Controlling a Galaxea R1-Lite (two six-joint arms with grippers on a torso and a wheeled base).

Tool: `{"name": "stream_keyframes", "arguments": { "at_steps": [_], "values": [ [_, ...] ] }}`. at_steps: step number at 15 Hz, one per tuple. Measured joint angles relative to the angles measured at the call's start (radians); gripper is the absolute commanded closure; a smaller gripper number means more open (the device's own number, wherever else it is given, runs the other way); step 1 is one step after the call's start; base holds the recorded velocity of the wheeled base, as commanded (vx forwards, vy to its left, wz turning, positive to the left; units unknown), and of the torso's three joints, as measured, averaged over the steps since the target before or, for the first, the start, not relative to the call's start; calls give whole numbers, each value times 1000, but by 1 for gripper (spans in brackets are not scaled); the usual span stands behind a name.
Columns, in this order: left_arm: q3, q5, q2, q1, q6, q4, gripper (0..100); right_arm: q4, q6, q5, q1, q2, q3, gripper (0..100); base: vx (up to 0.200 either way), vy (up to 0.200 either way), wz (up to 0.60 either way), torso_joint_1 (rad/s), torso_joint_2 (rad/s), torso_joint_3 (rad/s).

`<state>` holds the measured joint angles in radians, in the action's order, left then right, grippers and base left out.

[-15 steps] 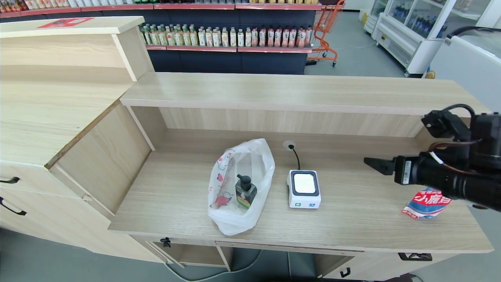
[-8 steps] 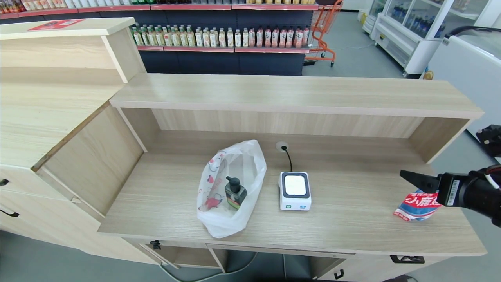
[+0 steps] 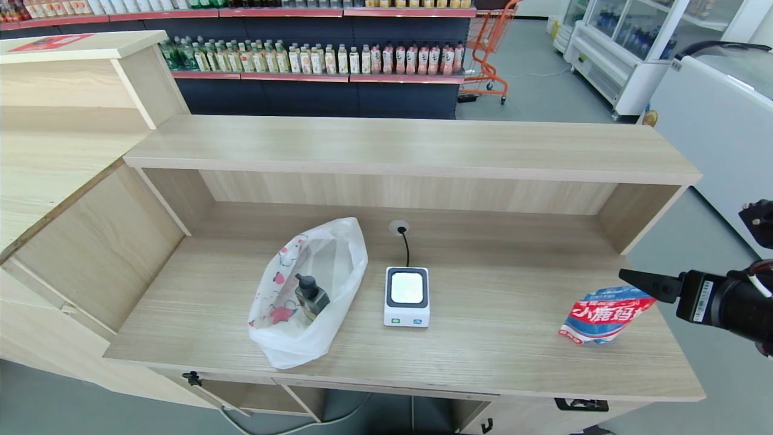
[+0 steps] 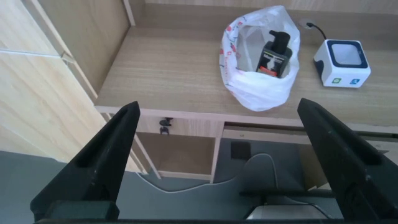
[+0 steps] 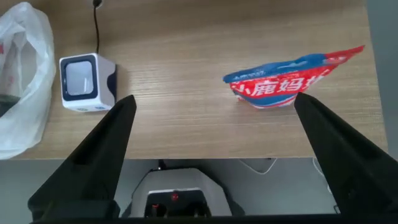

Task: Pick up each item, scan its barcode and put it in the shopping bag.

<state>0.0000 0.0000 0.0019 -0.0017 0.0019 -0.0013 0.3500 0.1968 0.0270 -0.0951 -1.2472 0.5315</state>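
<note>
Black right gripper (image 5: 214, 99): fingers spread wide, nothing held. We see it off the right end of the counter (image 3: 495, 338), pointing in just above the pouch (image 3: 604, 314), apparently not touching it. We judge it is lined up for the next pick.
Black left gripper (image 4: 217, 104): fingers also wide and empty, held off the counter's front edge and facing the shopping bag (image 3: 290, 350). We read this as parked clear so the right arm has room.
Red-and-blue pouch: lying on its side near the counter's right end, well apart from the barcode scanner (image 3: 407, 296). We take it as the item left to scan.
White barcode scanner: window up, mid counter, cable (image 3: 404, 248) running to a hole behind. It sits just beside the bag, so scan-then-drop is short.
Plastic shopping bag: slumped on the counter, mouth gaping, ready to take a drop.
Dark pump bottle (image 3: 310, 296): inside the bag, leaning. We count it done.
</note>
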Motion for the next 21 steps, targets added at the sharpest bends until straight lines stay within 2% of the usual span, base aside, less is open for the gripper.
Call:
{"name": "stream_keyframes", "arguments": {
  "at_steps": [9,11,13,16,18,21],
  "values": [
    [0,0,0,0,-1,0,0,-123,89,21,42,42,49,0,0,-200,0,2,2,1],
    [0,0,0,0,0,0,0,-164,119,21,43,43,86,0,0,0,0,0,0,0],
    [0,0,0,1,0,0,0,-298,235,22,43,39,151,0,0,0,0,0,0,0],
    [0,0,0,-1,0,0,0,-503,493,21,19,-9,286,0,0,0,0,0,0,0],
    [0,0,0,1,0,0,0,-572,627,30,10,-79,378,0,0,0,0,0,0,0],
    [0,0,0,0,0,0,0,-597,691,59,1,-199,461,0,0,0,0,0,0,0]
  ]
}}
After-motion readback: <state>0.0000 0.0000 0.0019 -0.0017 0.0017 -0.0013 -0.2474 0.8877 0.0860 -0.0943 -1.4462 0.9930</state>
